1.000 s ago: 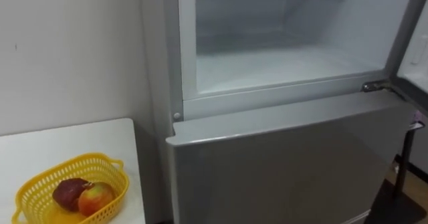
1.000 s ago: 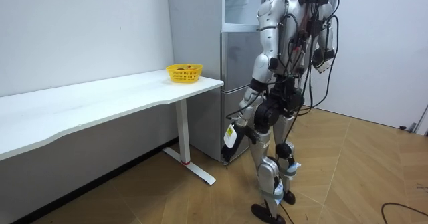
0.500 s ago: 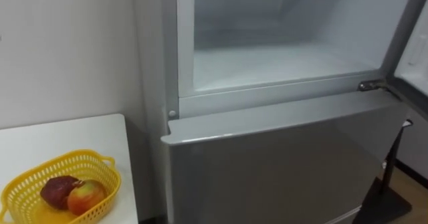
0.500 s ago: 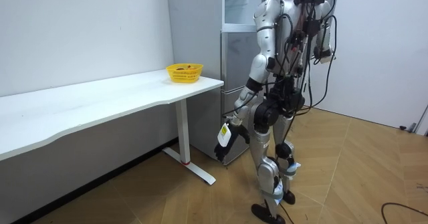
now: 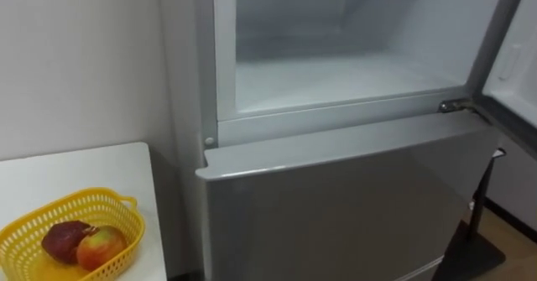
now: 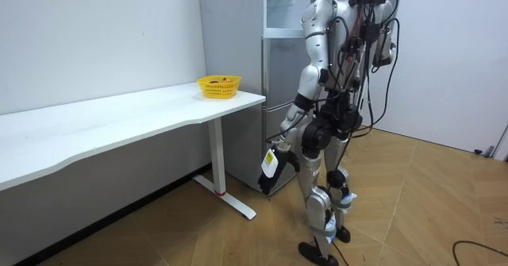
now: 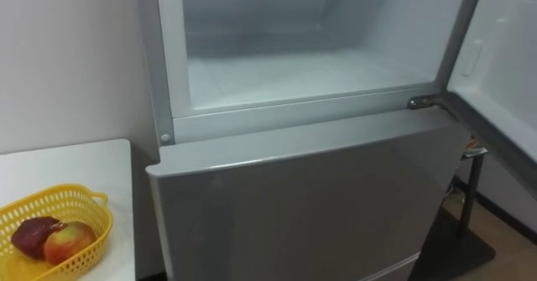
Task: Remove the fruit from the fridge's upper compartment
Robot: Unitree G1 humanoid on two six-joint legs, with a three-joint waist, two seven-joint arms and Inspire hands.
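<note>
The fridge's upper compartment (image 5: 336, 75) stands open straight ahead, and its pale shelf looks bare. Its door (image 5: 513, 59) is swung out at the right edge. Below it the grey lower door (image 5: 336, 205) is closed. In the room view I stand upright facing the fridge (image 6: 278, 67). My left hand (image 6: 270, 161) hangs low by my thigh, close to the fridge's lower part. My right hand (image 6: 384, 50) is raised but still below my shoulder on the room view's right.
A yellow basket (image 5: 33, 229) sits on the white table (image 5: 92, 168) left of the fridge, holding an apple (image 5: 99, 247) and a dark red fruit (image 5: 63, 239). A white wall rises behind the table. A dark stand (image 5: 474, 252) rests on the wooden floor at lower right.
The whole eye view has slid a little, so the fridge and basket sit further left in the picture. In the room view my left arm swung slightly; my stance is the same.
</note>
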